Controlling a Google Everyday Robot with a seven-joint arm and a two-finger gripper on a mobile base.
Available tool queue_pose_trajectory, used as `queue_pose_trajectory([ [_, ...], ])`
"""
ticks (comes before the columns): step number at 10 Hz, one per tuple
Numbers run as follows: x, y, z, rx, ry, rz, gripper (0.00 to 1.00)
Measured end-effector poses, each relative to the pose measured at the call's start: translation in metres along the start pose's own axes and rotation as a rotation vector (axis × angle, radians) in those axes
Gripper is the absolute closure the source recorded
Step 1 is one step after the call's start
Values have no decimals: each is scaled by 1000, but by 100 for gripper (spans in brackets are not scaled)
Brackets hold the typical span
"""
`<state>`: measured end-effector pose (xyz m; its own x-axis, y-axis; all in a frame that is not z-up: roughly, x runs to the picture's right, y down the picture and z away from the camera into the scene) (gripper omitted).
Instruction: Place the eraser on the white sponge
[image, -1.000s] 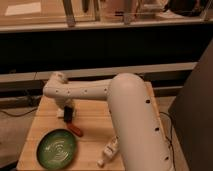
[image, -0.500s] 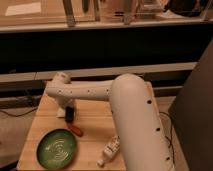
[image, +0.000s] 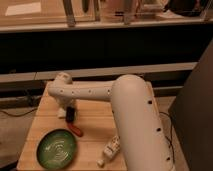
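The black eraser (image: 70, 114) shows as a small dark block just under the end of my white arm, at the left of the wooden table. My gripper (image: 67, 106) is right above it, mostly hidden behind the wrist. Whether it holds the eraser cannot be told. A small white patch beside the eraser on its left looks like the white sponge (image: 61, 112); the eraser is against or partly over it.
An orange-red elongated object (image: 75, 129) lies just in front of the eraser. A green plate (image: 56, 149) sits at the front left. A clear plastic bottle (image: 110, 149) lies at the front middle. My arm (image: 135, 120) covers the table's (image: 95, 125) right side.
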<state>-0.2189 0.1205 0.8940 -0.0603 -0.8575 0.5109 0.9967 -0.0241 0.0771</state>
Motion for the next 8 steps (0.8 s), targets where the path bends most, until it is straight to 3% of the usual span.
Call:
queue_pose_trajectory([
  [2, 0, -1, 0, 2, -5, -11, 99],
  [3, -1, -1, 0, 3, -9, -22, 93],
  [8, -4, -9, -1, 5, -42, -90, 44],
])
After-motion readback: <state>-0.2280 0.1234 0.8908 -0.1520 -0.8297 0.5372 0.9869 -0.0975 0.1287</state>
